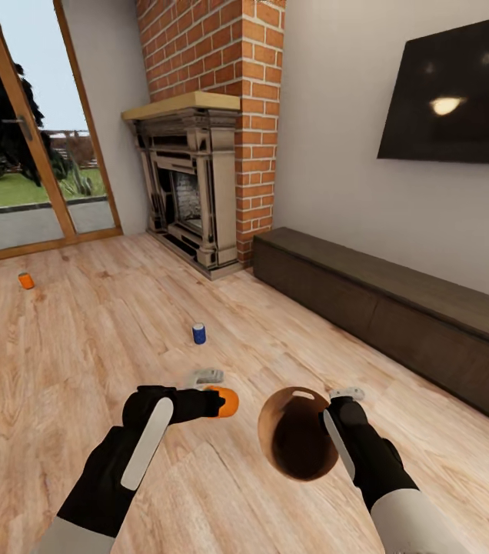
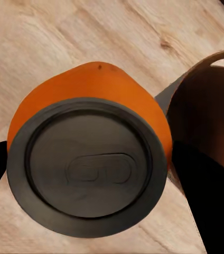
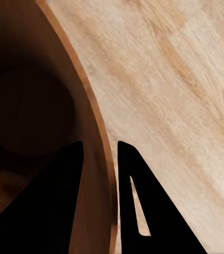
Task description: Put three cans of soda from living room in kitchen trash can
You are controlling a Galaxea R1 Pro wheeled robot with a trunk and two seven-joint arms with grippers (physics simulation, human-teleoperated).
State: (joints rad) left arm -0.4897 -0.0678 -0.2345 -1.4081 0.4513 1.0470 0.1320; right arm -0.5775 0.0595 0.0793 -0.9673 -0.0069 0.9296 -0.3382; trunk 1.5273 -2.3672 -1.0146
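Observation:
My left gripper (image 1: 215, 398) is shut on an orange soda can (image 1: 227, 402), held above the wood floor just left of the trash can. Its grey top (image 2: 88, 166) faces the left wrist camera, with the bin's rim (image 2: 217, 58) beside it. My right gripper (image 1: 337, 408) is shut on the wall of the coppery-brown trash can (image 1: 294, 442), one finger inside and one outside (image 3: 138, 201). The bin (image 3: 27, 116) looks empty inside. A dark blue can (image 1: 199, 333) stands on the floor ahead. A second orange can (image 1: 26, 281) stands far left near the glass door.
A brick fireplace (image 1: 198, 185) rises straight ahead. A long dark low cabinet (image 1: 398, 308) runs along the right wall under a wall TV (image 1: 460, 92). A glass door (image 1: 29, 154) fills the left. Open plank floor lies between me and the cans.

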